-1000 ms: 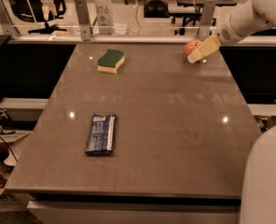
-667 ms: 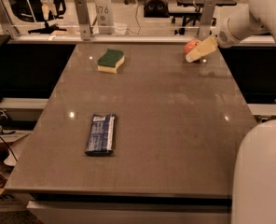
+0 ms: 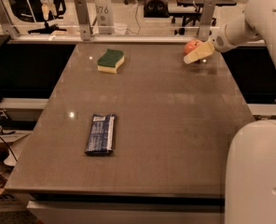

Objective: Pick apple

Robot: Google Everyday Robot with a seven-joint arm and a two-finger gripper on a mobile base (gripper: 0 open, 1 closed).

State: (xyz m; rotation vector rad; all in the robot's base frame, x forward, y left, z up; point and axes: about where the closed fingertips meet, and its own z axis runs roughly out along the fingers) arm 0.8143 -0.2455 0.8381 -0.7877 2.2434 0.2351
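The apple (image 3: 190,45) is small, round and red-orange. It sits at the far right of the table, near the back edge. My gripper (image 3: 198,53) reaches in from the right on the white arm (image 3: 250,20). Its cream-coloured end lies right against the apple's front right side and hides part of it. The apple rests on the table and is not held.
A green-and-yellow sponge (image 3: 110,60) lies at the back left of the grey table (image 3: 166,125). A dark blue snack packet (image 3: 100,133) lies front left. Metal posts and a rail (image 3: 128,38) run along the back edge. My white body (image 3: 257,171) fills the lower right.
The gripper has edged slightly left against the apple. My white body takes up more of the lower right. The sponge and packet have not moved.
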